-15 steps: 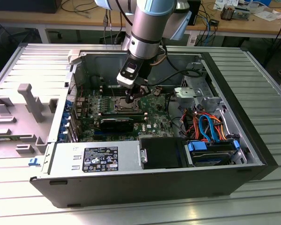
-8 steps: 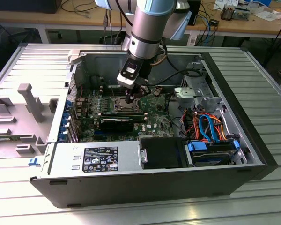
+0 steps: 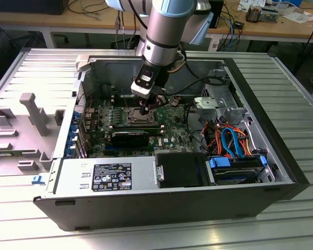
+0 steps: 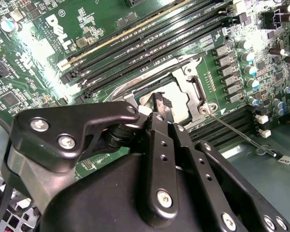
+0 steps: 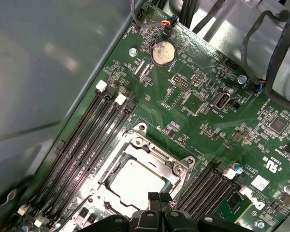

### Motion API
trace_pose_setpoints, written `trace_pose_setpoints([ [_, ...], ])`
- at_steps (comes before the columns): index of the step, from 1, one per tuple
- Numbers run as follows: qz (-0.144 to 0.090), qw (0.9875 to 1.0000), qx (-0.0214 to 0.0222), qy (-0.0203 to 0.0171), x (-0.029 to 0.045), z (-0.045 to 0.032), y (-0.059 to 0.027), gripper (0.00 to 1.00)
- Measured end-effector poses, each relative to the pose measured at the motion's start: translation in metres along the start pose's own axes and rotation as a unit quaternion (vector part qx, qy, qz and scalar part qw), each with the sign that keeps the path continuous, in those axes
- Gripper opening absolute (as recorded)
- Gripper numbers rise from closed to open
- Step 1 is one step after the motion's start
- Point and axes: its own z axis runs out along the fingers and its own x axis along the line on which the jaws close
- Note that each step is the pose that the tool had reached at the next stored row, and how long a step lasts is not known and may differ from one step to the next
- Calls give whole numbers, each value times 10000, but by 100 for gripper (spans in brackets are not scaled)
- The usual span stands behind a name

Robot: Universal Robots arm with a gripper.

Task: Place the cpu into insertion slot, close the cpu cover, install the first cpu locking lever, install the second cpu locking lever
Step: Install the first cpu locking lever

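- One cpu (image 5: 133,183) is sitting down in the insertion slot (image 3: 129,117), silvery top facing up, near the middle of the green motherboard (image 5: 152,113)
- cpu cover (image 5: 159,157) looks to be lying flat over it, with the chip showing through the big window in the frame
- jaws are pressed together with nothing between them, and the fingertips (image 5: 153,198) hang right over the edge of the cpu; can't tell if they actually touch the chip or the frame
- in the second wrist view a thin wire lever (image 4: 237,131) angles out from a corner of the socket across the board, so it isn't tucked in along the frame
- long black memory slots (image 5: 87,140) run along both sides of the socket, and there's a coin battery (image 5: 163,52) further out on the board
- zooming out, the arm (image 3: 164,31) reaches down into an open pc case (image 3: 281,156), power supply (image 3: 107,174) along the near side, all lying on a ribbed metal tabletop (image 3: 297,94)
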Motion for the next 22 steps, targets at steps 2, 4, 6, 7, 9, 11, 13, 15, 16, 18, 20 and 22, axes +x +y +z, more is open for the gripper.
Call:
trace_pose_setpoints([
  [2, -19, 10000, 1, -3, 0, 0, 0, 11],
  [4, -37, 10000, 2, -6, 0, 0, 0, 11],
  [6, -50, 10000, 3, -8, 0, 0, 0, 11],
  [7, -60, 10000, 4, -10, 0, 0, 0, 11],
  [9, -73, 10000, 4, -12, 0, 0, 0, 11],
  [11, -85, 10000, 5, -14, 0, 0, 0, 11],
  [13, -99, 9999, 6, -16, 0, 0, 0, 11],
  [15, -113, 9999, 7, -18, 0, 0, 0, 11],
  [16, -120, 9999, 7, -19, 0, 0, 0, 11],
  [18, -130, 9999, 8, -21, -1, 0, 0, 11],
  [20, -139, 9999, 8, -22, -1, 0, -1, 11],
  [22, -149, 9999, 10, -24, -1, 0, -1, 11],
])
